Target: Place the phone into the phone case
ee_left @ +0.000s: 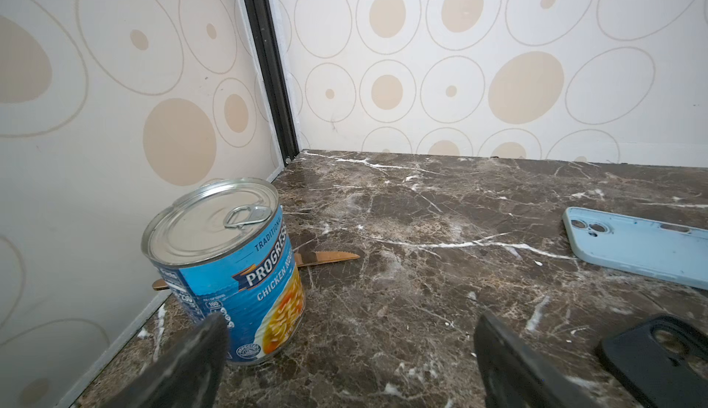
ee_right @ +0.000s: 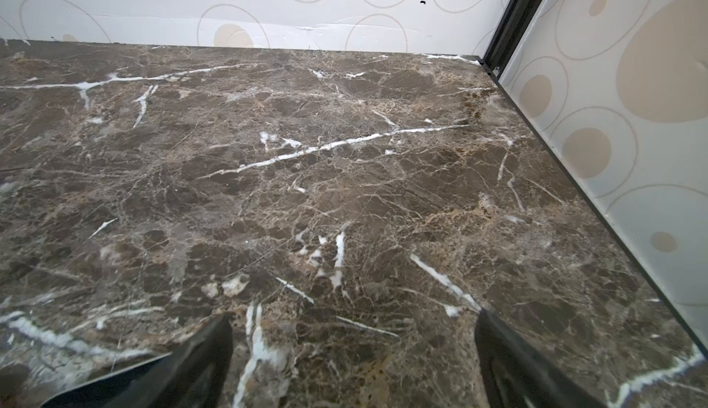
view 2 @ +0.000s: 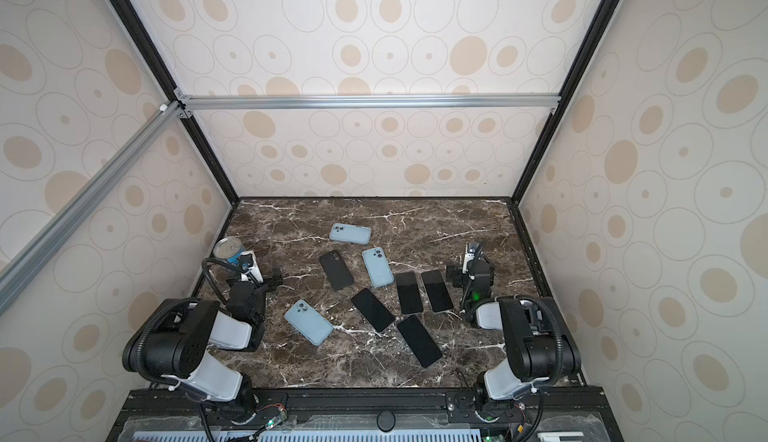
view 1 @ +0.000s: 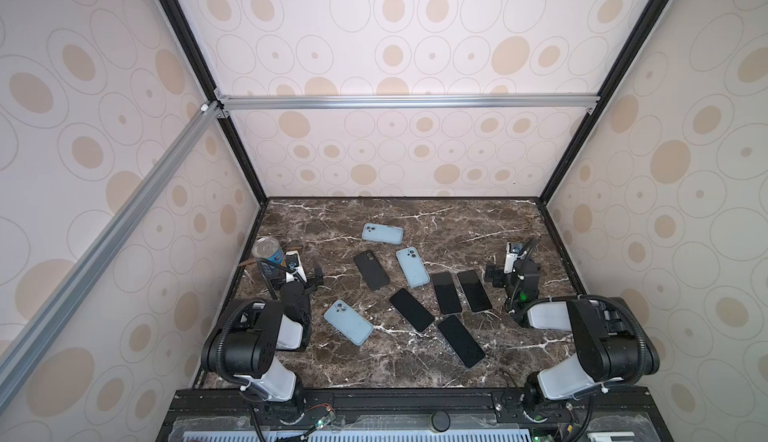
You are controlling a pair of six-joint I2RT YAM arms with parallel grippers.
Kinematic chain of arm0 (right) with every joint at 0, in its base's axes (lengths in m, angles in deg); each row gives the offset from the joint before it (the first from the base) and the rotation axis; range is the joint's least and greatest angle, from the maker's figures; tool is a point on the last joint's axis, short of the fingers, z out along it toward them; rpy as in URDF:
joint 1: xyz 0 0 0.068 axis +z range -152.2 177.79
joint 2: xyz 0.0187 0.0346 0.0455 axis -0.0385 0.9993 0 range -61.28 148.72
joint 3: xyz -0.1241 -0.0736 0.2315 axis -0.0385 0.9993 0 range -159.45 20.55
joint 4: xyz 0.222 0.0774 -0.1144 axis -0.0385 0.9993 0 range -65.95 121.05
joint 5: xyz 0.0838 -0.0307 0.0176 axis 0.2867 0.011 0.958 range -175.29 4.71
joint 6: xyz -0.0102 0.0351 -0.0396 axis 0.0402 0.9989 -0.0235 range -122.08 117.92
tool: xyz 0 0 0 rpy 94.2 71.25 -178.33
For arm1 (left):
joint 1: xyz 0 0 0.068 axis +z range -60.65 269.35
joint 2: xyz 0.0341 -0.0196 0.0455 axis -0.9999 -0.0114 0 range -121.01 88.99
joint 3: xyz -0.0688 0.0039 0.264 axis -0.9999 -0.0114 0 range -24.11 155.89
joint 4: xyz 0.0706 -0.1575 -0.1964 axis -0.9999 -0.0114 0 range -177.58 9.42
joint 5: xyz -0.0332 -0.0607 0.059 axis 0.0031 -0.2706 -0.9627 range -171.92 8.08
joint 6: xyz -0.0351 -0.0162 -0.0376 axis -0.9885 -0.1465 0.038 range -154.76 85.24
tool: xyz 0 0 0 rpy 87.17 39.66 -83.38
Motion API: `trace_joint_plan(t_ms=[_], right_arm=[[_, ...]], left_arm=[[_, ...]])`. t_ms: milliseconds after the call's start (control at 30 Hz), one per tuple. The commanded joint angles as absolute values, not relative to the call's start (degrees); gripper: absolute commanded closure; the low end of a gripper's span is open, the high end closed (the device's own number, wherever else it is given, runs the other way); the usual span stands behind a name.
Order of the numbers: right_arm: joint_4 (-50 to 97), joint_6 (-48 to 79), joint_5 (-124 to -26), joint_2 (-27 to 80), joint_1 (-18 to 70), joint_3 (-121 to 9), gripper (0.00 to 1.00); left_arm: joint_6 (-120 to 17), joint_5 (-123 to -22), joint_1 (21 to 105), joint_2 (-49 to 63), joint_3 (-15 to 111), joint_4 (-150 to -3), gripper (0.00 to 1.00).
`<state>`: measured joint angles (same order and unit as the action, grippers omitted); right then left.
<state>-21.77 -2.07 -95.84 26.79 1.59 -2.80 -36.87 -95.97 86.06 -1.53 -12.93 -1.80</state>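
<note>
Several black phones lie screen-up on the marble table, among them one (view 1: pixel 411 309) near the middle and one (view 1: pixel 461 340) closest to the front. Three light blue phone cases (view 1: pixel 382 233) (view 1: pixel 412 266) (view 1: pixel 348 322) and a black case (view 1: pixel 371 270) lie camera-side up around them. Both top views show all of this. My left gripper (view 1: pixel 293 276) is open at the left beside a soup can, with only table between its fingers (ee_left: pixel 207 344). In the left wrist view the far blue case (ee_left: pixel 643 251) and the black case (ee_left: pixel 666 356) show. My right gripper (ee_right: pixel 352 320) is open over bare marble at the right.
A blue soup can (ee_left: pixel 226 268) stands upright by the left wall, just ahead of my left gripper. A copper-coloured knife (ee_left: pixel 329 257) lies behind it. Patterned walls close in the table (view 1: pixel 498 220) on the left, back and right.
</note>
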Motion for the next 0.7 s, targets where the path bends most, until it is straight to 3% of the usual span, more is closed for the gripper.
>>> trace_joint_plan(t_ms=[0,667], right_arm=[[-22.26,-1.78,-96.36,26.81,1.48,-3.27,0.0],[-22.26,-1.65,-96.23,26.92,1.4,-3.37,0.0]], left_arm=[[-36.08,-96.08,85.83,-1.8,-12.07,-0.61,0.01],[-36.25,-95.71,85.92,-1.89,-11.69,-1.37,0.01]])
